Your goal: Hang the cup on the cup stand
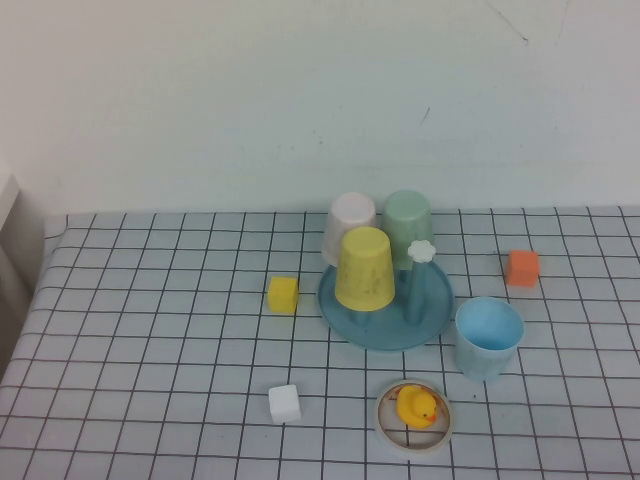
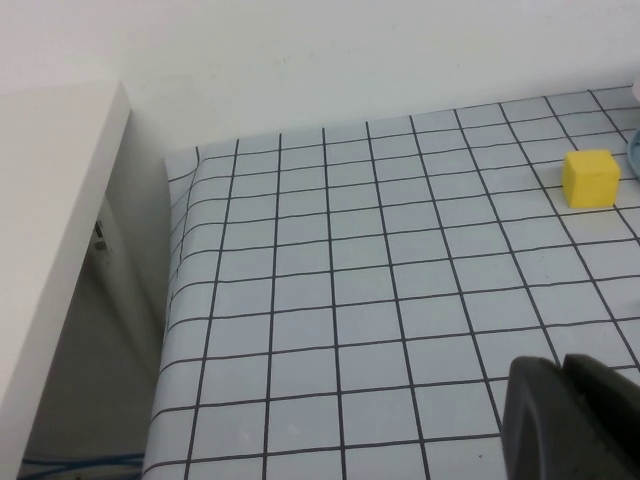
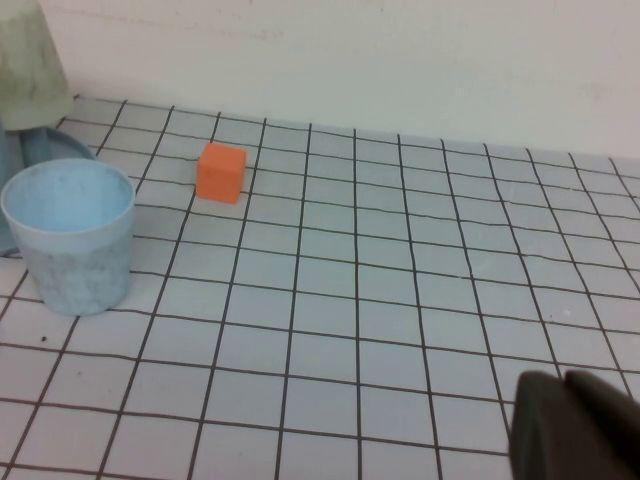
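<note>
The light sky-blue cup (image 1: 488, 337) stands upright, mouth up, on the checked cloth just right of the cup stand (image 1: 437, 303). The stand is a round teal dish with blue pegs; one peg has a white flower tip (image 1: 422, 251). Yellow (image 1: 365, 267), pale green (image 1: 407, 224) and pinkish-white (image 1: 349, 225) cups hang upside down on it. The cup also shows in the right wrist view (image 3: 70, 235). My left gripper (image 2: 562, 368) is shut and empty over bare cloth far left of the stand. My right gripper (image 3: 562, 385) is shut and empty, right of the cup. Neither arm shows in the high view.
A yellow cube (image 1: 283, 294) lies left of the stand, a white cube (image 1: 285, 403) nearer the front, an orange cube (image 1: 522, 267) to the right. A yellow duck (image 1: 416, 406) sits in a ring near the front. The table's left edge (image 2: 175, 300) drops off beside a white panel.
</note>
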